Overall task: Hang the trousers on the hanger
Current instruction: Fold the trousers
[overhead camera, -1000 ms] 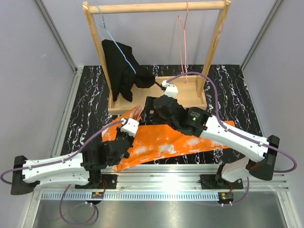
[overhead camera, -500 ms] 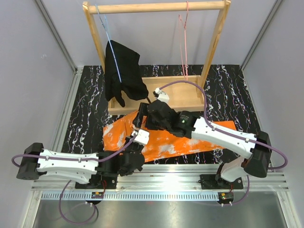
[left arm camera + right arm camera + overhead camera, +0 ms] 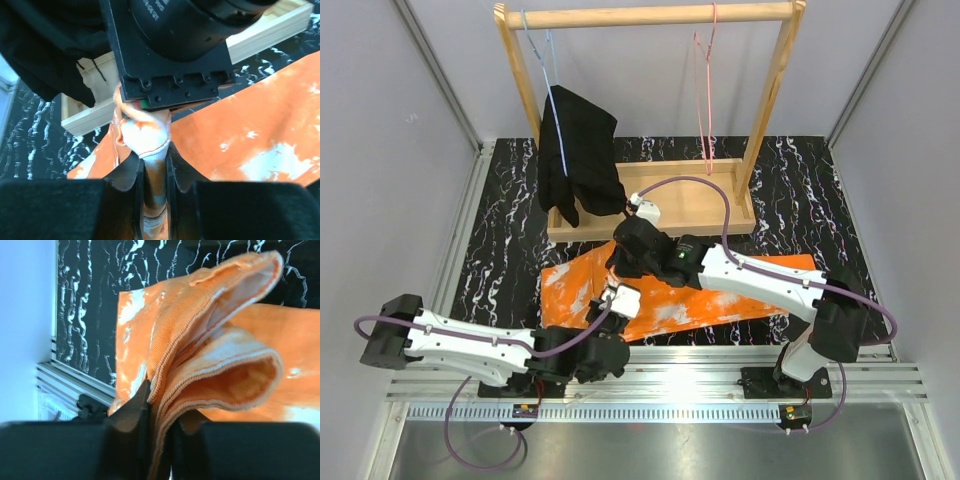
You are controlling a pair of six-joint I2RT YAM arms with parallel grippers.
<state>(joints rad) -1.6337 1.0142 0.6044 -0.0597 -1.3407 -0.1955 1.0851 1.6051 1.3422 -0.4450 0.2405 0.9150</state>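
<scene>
- The left fingers (image 3: 132, 200) are nearly closed, clenched on a narrow bunched fold of the trousers (image 3: 250, 140) that stands up between them.
- The right fingers (image 3: 140, 427) are pinched on a doubled hem edge of the trousers (two ribbed layers curl out above the grip).
- The rest of the trousers (image 3: 720, 300) lies spread on the dark marbled surface (image 3: 500, 230), just in front of the wooden rack (image 3: 775, 90).
- The hanger (image 3: 706, 100) hangs from the rack's top bar, right of a black garment (image 3: 578, 150), well apart from the trousers.
</scene>
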